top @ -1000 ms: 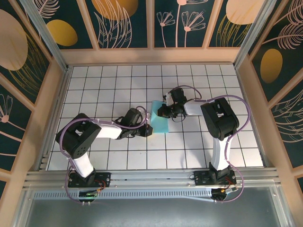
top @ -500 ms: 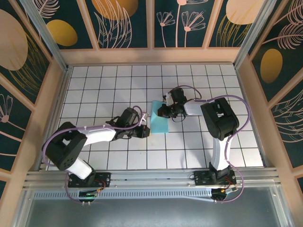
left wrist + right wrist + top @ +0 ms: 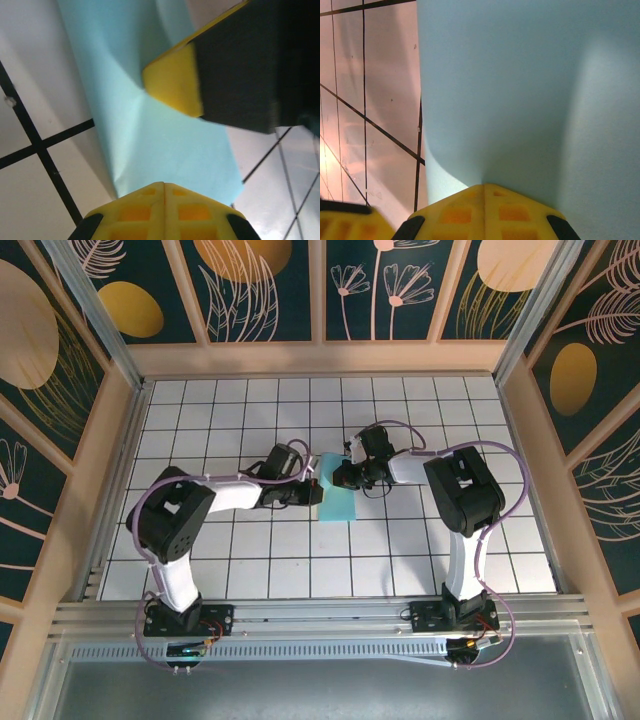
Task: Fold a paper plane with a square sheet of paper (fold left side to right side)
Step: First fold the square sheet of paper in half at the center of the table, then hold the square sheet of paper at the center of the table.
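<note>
Square sheet of paper (image 3: pixel 337 502): turquoise, lying flat on the tiled table (image 3: pixel 250 570), between my two pincers and touching both.
Left pincer (image 3: pixel 314 492): fingers pressed together. The sheet's left edge lies just ahead of their tips (image 3: pixel 163 187). I cannot tell whether any paper is nipped between them.
Right pincer (image 3: pixel 340 478): fingers together too, with nothing between them. The joined tips (image 3: pixel 483 189) bear down on the sheet, which spreads out ahead of them.
Contact: seen from my left wrist, my right pincer's yellow fingertip (image 3: pixel 172 85) presses on the paper (image 3: pixel 165 150) just beyond my own tips, at a soft ridge in the sheet.
Done so far: from above the sheet looks longer than it is wide, so I judge the left half is laid over onto the right, with the crease being flattened.
Left to do: sharpening that crease, then the nose folds and the wing folds. I see no point and no lengthwise dart creases.
Long axis: runs from my bases' side toward the far wall, roughly straight away from me and across the line between my pincers.
Pointing: no way yet, as both ends look blunt.
</note>
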Controlling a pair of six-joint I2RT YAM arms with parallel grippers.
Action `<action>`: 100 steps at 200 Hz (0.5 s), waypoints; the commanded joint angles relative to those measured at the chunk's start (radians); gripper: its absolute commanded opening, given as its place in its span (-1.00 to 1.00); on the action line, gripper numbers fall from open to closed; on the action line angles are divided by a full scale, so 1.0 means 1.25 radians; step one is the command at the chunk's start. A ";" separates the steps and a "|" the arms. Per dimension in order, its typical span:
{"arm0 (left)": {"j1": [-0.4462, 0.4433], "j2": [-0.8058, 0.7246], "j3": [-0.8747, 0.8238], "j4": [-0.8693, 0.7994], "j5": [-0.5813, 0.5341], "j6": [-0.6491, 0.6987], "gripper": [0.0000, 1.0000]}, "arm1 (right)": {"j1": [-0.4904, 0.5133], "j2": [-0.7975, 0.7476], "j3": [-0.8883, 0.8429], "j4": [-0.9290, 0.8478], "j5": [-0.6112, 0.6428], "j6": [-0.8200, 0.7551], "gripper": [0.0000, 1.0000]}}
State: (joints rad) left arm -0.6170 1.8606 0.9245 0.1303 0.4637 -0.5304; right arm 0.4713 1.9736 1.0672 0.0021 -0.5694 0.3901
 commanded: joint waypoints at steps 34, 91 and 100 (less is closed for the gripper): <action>-0.041 0.069 0.069 -0.043 -0.009 0.031 -0.96 | 0.011 0.030 -0.016 -0.053 0.073 -0.025 -1.00; -0.052 0.073 0.043 -0.057 -0.049 0.027 -0.97 | 0.011 0.030 -0.004 -0.064 0.074 -0.031 -1.00; -0.052 0.070 0.043 -0.055 -0.051 0.026 -0.97 | 0.012 0.031 -0.001 -0.065 0.073 -0.031 -1.00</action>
State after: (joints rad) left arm -0.6754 1.9347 0.9951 0.1009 0.4377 -0.5083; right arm 0.4732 1.9736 1.0676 0.0029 -0.5659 0.3740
